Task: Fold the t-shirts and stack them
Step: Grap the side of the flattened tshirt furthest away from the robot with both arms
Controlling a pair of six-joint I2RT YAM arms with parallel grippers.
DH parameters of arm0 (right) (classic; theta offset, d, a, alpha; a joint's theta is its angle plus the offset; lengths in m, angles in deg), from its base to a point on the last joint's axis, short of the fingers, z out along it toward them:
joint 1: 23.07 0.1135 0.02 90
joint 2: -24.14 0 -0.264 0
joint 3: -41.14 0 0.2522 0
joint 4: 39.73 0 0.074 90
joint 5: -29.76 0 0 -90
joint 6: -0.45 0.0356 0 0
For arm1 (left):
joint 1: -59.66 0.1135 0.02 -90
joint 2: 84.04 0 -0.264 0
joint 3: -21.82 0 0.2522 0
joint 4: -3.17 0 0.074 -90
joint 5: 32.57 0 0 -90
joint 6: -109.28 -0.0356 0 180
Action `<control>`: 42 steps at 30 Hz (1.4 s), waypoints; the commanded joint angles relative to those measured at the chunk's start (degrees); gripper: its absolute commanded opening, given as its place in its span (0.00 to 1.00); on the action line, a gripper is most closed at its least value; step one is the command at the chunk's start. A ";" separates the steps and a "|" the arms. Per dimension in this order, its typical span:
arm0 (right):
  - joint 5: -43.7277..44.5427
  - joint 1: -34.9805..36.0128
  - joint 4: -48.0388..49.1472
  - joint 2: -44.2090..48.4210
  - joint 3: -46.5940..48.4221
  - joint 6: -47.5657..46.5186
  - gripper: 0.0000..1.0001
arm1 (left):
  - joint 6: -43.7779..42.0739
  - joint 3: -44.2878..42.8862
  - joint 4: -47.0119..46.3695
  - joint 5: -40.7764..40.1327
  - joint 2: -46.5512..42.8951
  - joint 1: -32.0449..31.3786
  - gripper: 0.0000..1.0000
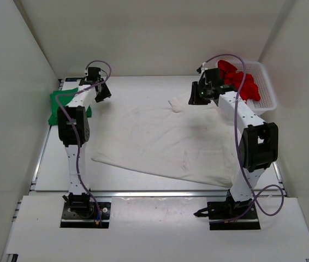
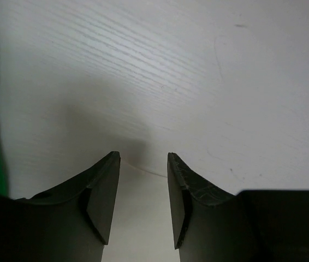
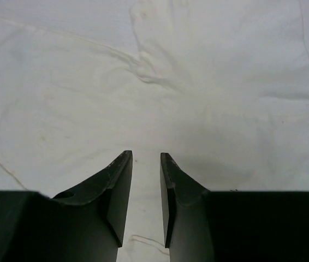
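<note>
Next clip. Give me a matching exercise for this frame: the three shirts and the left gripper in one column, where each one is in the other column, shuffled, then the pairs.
Things:
1. green t-shirt
2. white t-shirt
3. red t-shirt
4. left gripper

Places:
A. in the mesh basket, far right
B. spread across the middle of the table
C. open, over bare table top
D. at the table's far left edge

Pairs: 1-D; 2-B; 3-A; 4-C
</note>
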 commanded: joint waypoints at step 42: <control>-6.45 -8.29 2.39 -14.93 18.03 1.27 0.30 | -2.90 -2.04 8.41 -1.96 3.03 -0.22 0.08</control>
